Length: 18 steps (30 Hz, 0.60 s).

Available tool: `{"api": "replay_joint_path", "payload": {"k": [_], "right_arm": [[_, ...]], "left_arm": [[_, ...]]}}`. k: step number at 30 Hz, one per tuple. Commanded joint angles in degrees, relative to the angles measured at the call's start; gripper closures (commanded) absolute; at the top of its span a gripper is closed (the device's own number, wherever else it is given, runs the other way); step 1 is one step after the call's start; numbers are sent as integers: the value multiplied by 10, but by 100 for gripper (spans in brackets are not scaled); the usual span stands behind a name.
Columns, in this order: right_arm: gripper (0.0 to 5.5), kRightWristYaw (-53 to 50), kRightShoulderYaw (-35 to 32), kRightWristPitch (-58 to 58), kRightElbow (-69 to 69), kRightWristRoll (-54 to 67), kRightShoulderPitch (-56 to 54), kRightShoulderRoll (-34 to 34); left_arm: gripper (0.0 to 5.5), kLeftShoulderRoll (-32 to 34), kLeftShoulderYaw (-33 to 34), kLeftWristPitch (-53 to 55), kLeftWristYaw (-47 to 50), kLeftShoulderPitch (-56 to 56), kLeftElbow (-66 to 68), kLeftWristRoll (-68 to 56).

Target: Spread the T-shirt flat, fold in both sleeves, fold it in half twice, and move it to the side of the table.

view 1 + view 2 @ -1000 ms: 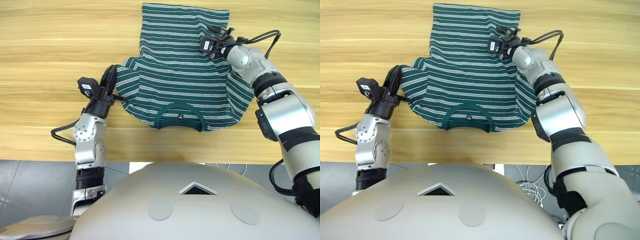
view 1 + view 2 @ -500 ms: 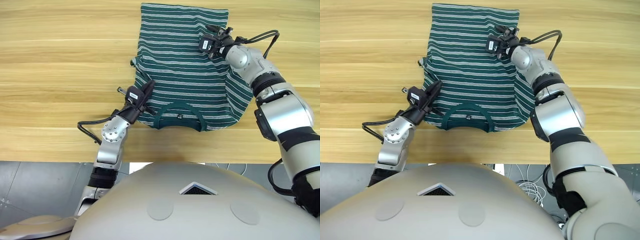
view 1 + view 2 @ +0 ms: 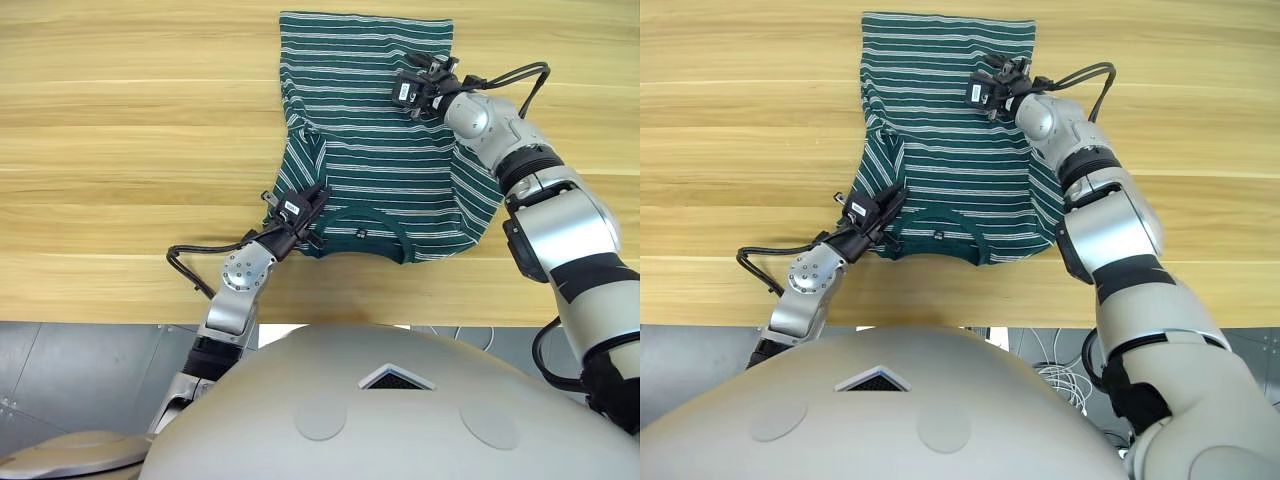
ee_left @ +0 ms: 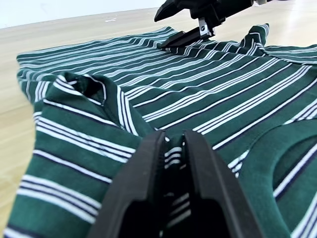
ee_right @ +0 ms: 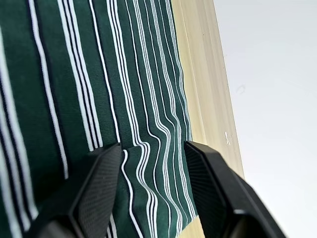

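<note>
The T-shirt (image 3: 370, 150) is shown as soft, matt knitted cloth. The table (image 3: 120, 120) is finished in smooth pale wood with a faint sheen, and the left gripper (image 4: 173, 141) and right gripper (image 5: 153, 148) are moulded in matt black plastic.

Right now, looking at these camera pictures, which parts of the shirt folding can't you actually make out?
- Right sleeve: eye views, partly under the right arm.
- T-shirt cloth beneath the folded-in left sleeve: the fold covers it.
- Collar label: too small to read.
- Whether the right gripper touches the cloth: wrist view looks along its fingers.
- How much cloth the left gripper pinches: its fingers hide it.
</note>
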Motion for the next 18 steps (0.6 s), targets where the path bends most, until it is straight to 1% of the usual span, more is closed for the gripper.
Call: {"api": "replay_joint_path", "payload": {"k": [1, 3, 6, 7, 10, 13, 15, 16, 18], "right_arm": [[309, -1, 3, 1, 3, -4, -4, 2], [309, 1, 3, 3, 6, -4, -6, 1], [309, -5, 3, 13, 15, -7, -19, 5], [309, -24, 4, 8, 15, -10, -28, 7], [309, -79, -25, -40, -4, 14, -51, 9], [309, -103, -65, -129, -51, 52, -41, -19], [309, -31, -114, -180, -138, 139, 32, -61], [309, 23, -138, -177, -208, 198, 96, -92], [309, 127, -191, -110, -368, 341, 253, -150]], "left_arm": [[430, 16, 0, 58, -5, 38, -23, -9], [397, 19, -13, 92, -29, 59, -68, -39], [397, 34, -21, 141, -58, 91, -154, -96], [397, 40, -13, 148, -68, 94, -184, -119], [397, 49, 42, 165, -75, 83, -259, -191], [397, 58, 89, 160, -70, 73, -285, -221], [397, 57, 113, 125, -53, 67, -265, -190], [397, 58, 116, 100, -41, 66, -246, -160], [397, 55, 106, 60, -21, 68, -199, -105]]}}
